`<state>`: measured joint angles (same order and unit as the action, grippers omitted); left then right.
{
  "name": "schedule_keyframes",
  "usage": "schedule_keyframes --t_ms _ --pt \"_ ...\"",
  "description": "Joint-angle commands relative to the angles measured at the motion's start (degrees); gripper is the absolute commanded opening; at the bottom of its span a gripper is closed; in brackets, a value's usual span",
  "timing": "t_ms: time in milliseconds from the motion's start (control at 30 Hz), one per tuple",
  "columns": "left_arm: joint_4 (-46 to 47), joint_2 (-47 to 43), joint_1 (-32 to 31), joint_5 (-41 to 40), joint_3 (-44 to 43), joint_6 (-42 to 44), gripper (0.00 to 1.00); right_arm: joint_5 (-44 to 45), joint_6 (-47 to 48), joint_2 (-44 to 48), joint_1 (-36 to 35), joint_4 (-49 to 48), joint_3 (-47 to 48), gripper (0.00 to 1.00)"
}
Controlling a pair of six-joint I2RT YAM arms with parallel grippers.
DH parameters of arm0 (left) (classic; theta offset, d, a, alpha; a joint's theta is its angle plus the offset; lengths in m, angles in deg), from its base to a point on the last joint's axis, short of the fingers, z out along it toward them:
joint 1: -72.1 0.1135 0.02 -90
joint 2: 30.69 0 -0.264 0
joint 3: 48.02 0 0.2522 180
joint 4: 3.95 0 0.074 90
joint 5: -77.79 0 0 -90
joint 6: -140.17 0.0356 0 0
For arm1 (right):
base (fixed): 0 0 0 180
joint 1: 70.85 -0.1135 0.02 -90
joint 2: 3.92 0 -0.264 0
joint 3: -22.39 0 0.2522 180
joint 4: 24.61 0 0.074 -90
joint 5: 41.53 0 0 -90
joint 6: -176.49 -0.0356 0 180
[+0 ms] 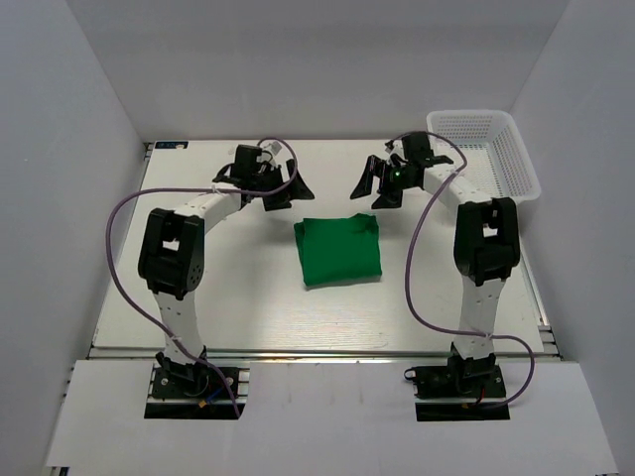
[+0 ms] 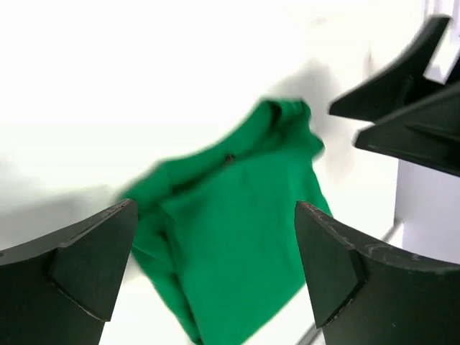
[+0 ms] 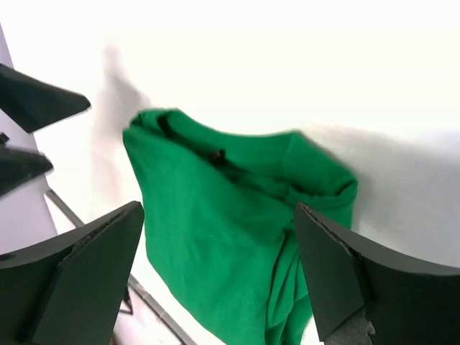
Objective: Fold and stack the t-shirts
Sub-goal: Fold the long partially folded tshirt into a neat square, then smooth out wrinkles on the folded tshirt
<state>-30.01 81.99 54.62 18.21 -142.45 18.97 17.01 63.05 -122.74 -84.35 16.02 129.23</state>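
A bright green t-shirt (image 1: 338, 251) lies folded into a small rectangle in the middle of the white table. It also shows in the left wrist view (image 2: 233, 237) and in the right wrist view (image 3: 230, 237), with a dark neck label near its far edge. My left gripper (image 1: 288, 191) hovers open and empty just beyond the shirt's far left corner. My right gripper (image 1: 378, 184) hovers open and empty just beyond its far right corner. Neither touches the fabric.
A white plastic mesh basket (image 1: 516, 159) stands at the far right corner of the table. White walls close in the table on three sides. The right gripper's fingers (image 2: 402, 86) show at the right edge of the left wrist view.
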Motion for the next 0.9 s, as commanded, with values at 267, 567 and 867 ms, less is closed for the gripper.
schedule_keyframes --t_ms 267,567,867 --pt "9.5 -13.5 -1.7 4.9 9.8 5.5 1.0 -3.6 2.4 18.1 -1.0 -9.6 -16.0 0.9" --pt "17.6 -5.5 -5.8 6.3 11.2 2.4 1.0 -11.5 -5.5 14.1 -3.4 -29.1 -22.9 0.9" --pt "19.1 -0.4 -4.1 0.4 16.1 1.8 1.0 -3.4 -13.6 0.3 -1.2 -35.7 -24.2 0.9"
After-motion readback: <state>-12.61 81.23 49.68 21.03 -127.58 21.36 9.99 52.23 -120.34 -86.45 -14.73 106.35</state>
